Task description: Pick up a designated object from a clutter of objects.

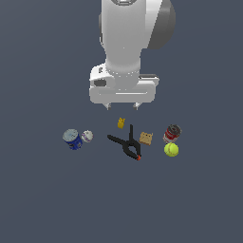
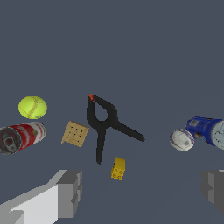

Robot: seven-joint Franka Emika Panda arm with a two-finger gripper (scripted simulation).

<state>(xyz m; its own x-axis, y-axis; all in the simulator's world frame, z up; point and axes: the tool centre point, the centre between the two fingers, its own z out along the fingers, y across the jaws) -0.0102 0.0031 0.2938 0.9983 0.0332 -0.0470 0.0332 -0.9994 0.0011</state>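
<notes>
The yellow-green tennis ball (image 1: 171, 150) (image 2: 32, 107) lies on the floor at the exterior view's right, just in front of the red can (image 1: 172, 133) (image 2: 21, 136). My gripper (image 1: 123, 106) (image 2: 142, 192) hangs open and empty above the clutter, behind the tiny yellow piece (image 1: 121, 123) (image 2: 118, 168) and well to the left of the ball in the exterior view. Its grey fingertips (image 2: 70, 192) frame the wrist view. A black spring clamp (image 1: 127, 144) (image 2: 103, 124) with a red tip lies in the middle, a tan cube (image 1: 145, 138) (image 2: 75, 133) beside it.
A blue can (image 1: 72, 139) (image 2: 209, 131) stands upright at the exterior view's left, with a small whitish-grey round item (image 1: 87, 136) (image 2: 182, 140) touching it. Dark grey floor stretches all around the cluster.
</notes>
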